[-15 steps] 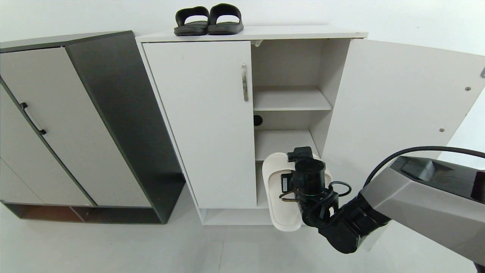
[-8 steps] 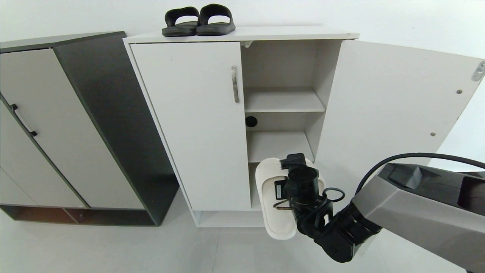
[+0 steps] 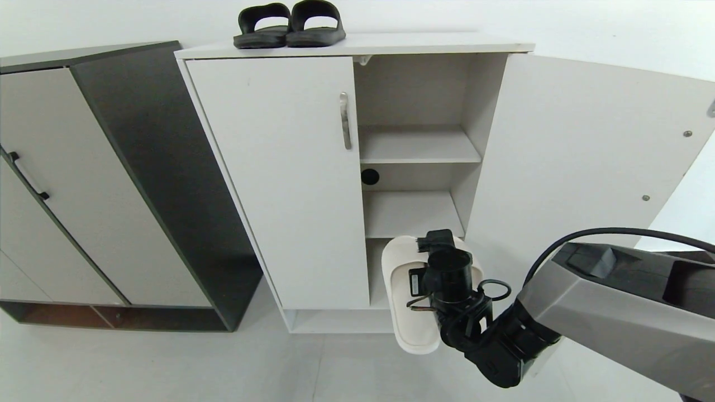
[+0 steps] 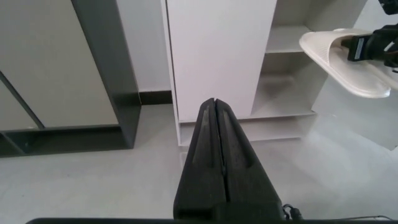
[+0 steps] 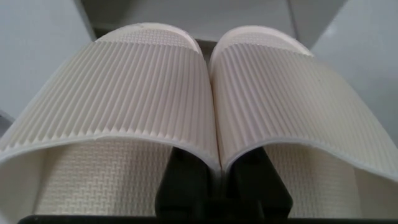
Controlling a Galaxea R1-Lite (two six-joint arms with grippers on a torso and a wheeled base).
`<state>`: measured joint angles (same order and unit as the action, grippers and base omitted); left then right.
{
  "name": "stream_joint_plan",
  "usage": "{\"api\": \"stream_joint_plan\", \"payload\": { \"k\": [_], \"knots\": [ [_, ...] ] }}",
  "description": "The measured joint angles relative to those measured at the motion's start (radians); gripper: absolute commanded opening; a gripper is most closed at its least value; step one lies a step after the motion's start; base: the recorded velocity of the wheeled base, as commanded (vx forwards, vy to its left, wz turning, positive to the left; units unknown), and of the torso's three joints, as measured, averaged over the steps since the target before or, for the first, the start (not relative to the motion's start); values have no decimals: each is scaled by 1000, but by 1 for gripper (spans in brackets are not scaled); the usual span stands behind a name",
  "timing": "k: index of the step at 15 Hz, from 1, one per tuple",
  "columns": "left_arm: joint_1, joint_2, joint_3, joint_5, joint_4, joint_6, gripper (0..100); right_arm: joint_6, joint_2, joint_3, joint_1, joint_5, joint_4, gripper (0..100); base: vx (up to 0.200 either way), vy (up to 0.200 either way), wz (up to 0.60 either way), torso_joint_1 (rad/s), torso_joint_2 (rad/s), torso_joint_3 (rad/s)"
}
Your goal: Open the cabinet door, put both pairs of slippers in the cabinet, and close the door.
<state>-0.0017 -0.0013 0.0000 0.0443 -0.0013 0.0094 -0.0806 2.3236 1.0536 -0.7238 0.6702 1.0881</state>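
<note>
The white cabinet (image 3: 279,184) has its right door (image 3: 581,151) swung open and its left door closed. A pair of black slippers (image 3: 289,25) rests on the cabinet's top. My right gripper (image 3: 433,262) is shut on a pair of white slippers (image 3: 403,290), holding them level in front of the lowest open compartment, toes toward the cabinet. In the right wrist view the two ribbed straps (image 5: 211,93) lie side by side over my fingers (image 5: 186,180). The left gripper (image 4: 214,115) is shut and empty, low over the floor before the closed left door; the held white slippers (image 4: 348,59) show beyond it.
A dark grey cabinet (image 3: 111,178) with closed doors stands just left of the white one. Two bare shelves (image 3: 416,148) show inside the open half. The open door stands close to my right arm. Bare grey floor (image 3: 167,363) lies in front.
The head camera shifted, sliding the scene left. My right gripper with the white slippers stays in front of the lower compartment, a little closer to it.
</note>
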Motion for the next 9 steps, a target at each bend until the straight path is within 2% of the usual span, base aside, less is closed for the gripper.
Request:
{"api": "stream_joint_plan", "payload": {
  "k": [4,7,9],
  "knots": [
    [0,0,0,0,0,-2,0,-3,7,1,2,0,4,0,0,0,0,1,4,-189],
    [0,0,0,0,0,-2,0,21,20,7,4,3,100,0,0,0,0,4,2,-178],
    [0,0,0,0,0,-2,0,44,25,8,2,14,162,0,0,0,0,6,-1,-33]
  ]
}}
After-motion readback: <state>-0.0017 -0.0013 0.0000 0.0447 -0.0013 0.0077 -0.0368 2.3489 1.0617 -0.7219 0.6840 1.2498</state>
